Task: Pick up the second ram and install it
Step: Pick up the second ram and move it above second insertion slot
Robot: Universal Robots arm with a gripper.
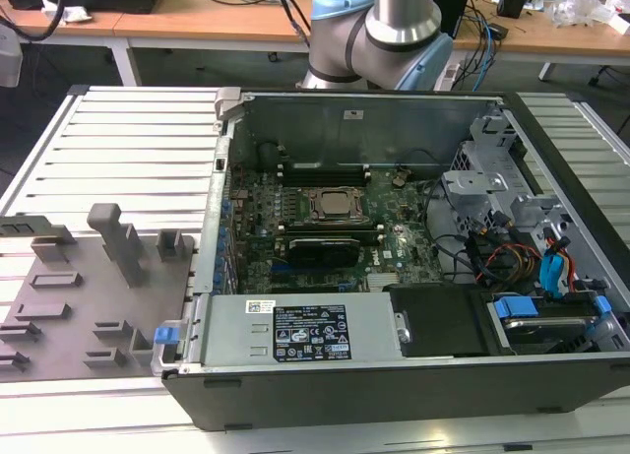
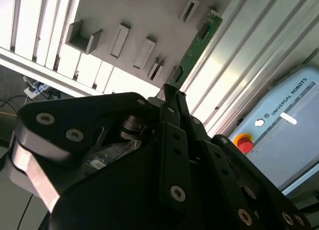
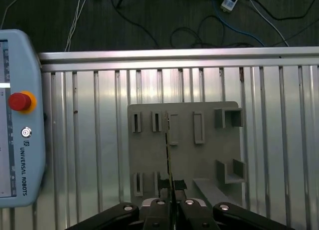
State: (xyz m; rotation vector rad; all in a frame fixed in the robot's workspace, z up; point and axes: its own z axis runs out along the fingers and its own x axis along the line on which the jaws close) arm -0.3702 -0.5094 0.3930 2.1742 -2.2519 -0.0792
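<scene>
My gripper [image 3: 170,189] is shut on the second ram [image 3: 169,150], a thin green stick seen edge-on in the first wrist view. In the second wrist view the ram [image 2: 197,40] juts out from the gripper [image 2: 172,93], with its green face and dark chips showing. It hangs well above the grey tray [image 3: 209,155], apart from its slots. In the exterior view the open computer case [image 1: 394,375] holds the green motherboard [image 1: 394,247] with its processor socket [image 1: 333,205].
The grey tray [image 1: 69,306] with upright blocks lies on the ribbed metal table [image 1: 128,149] at the exterior view's left of the case. A pale blue teach pendant [image 3: 20,120] with a red button rests on the table beside the tray. Cables and drive bays [image 1: 532,267] crowd the case's right side.
</scene>
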